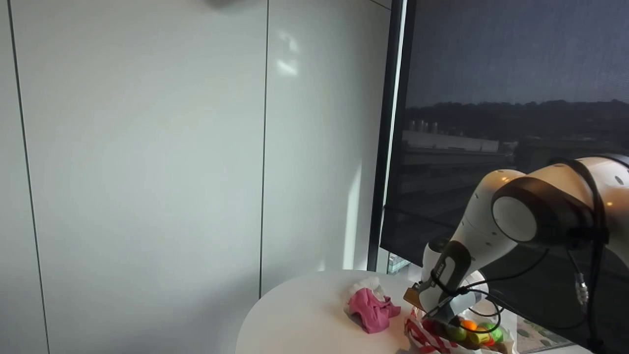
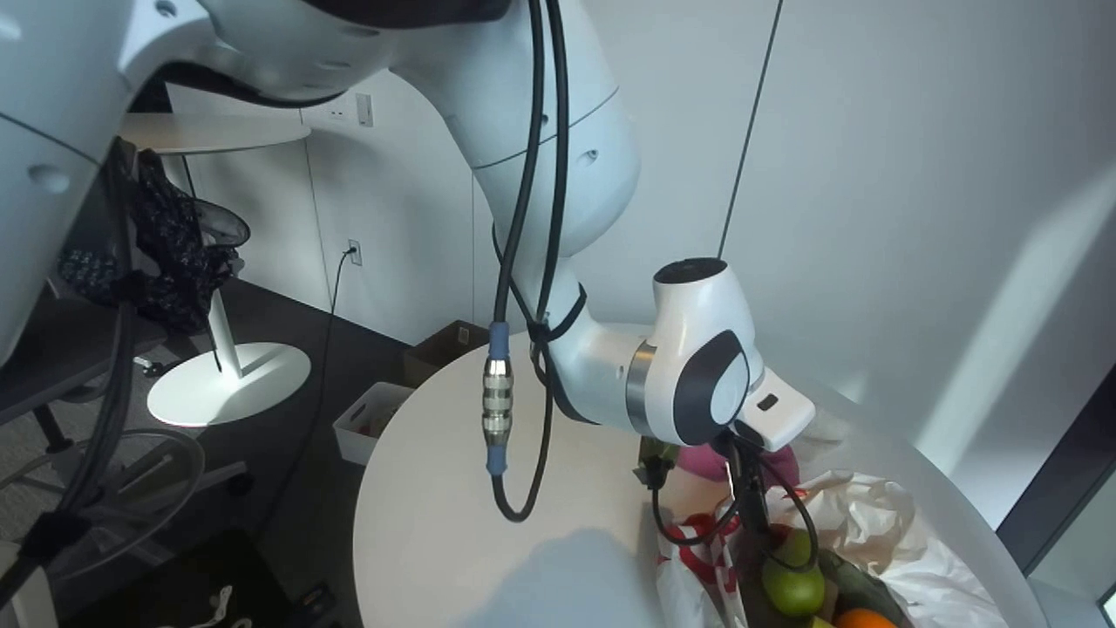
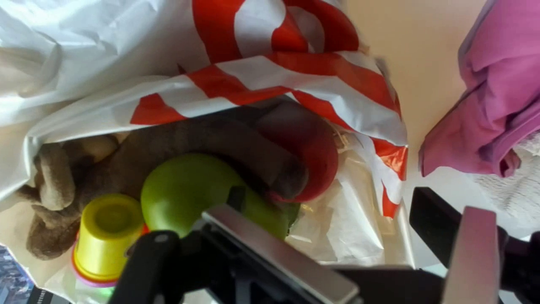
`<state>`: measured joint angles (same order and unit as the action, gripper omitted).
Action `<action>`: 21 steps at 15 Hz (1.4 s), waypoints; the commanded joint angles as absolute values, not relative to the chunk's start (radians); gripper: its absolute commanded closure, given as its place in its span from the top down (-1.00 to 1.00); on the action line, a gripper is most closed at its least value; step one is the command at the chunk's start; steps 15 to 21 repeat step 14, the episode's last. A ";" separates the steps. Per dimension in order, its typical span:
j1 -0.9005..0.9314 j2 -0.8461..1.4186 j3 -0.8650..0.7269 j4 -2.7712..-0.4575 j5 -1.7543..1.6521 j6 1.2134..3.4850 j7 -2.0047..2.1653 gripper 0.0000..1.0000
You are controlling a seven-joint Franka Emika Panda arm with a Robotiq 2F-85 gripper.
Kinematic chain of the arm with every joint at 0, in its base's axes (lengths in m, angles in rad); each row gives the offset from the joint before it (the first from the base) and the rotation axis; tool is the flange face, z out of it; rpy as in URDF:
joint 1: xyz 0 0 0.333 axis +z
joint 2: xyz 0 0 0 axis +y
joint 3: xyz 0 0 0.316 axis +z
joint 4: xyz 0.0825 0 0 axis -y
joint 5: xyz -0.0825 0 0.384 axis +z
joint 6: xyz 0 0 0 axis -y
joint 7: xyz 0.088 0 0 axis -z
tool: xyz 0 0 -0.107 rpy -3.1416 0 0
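My gripper (image 3: 333,202) stands open at the mouth of a white bag with red stripes (image 3: 270,71). One finger is over the bag's contents, close to a green apple-like fruit (image 3: 190,190); whether they touch I cannot tell. The other finger sits past the bag's edge, over the table. Nothing is gripped between them. Inside the bag lie a red round thing (image 3: 320,169), a brown plush toy (image 3: 168,143) and a yellow tub (image 3: 109,228). An orange fruit (image 2: 863,619) shows in both exterior views. Beside the bag lies a crumpled pink cloth (image 3: 498,93).
Bag and cloths rest on a round white table (image 1: 295,319). A white cloth (image 3: 523,185) lies by the pink one. Crumpled paper (image 2: 863,515) spreads beside the bag. A looped cable (image 2: 545,419) hangs from the arm. A dark window shade (image 1: 467,73) is behind the arm.
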<state>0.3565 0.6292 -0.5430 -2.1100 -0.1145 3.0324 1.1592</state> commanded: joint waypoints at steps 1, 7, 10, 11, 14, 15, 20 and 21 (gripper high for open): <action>0.430 0.661 -0.607 -2.116 -0.105 3.156 1.116 1.00; 0.439 0.605 -0.557 -2.142 -0.003 3.059 1.015 1.00; 0.485 0.564 -0.589 -2.159 -0.005 2.967 1.034 1.00; 0.509 0.553 -0.614 -2.162 -0.019 2.924 1.056 1.00; 0.538 0.488 -0.644 -2.179 -0.080 2.791 1.094 1.00; 0.538 0.488 -0.644 -2.179 -0.080 2.791 1.094 1.00; 0.538 0.488 -0.644 -2.179 -0.080 2.791 1.094 1.00; 0.538 0.488 -0.644 -2.179 -0.080 2.791 1.094 1.00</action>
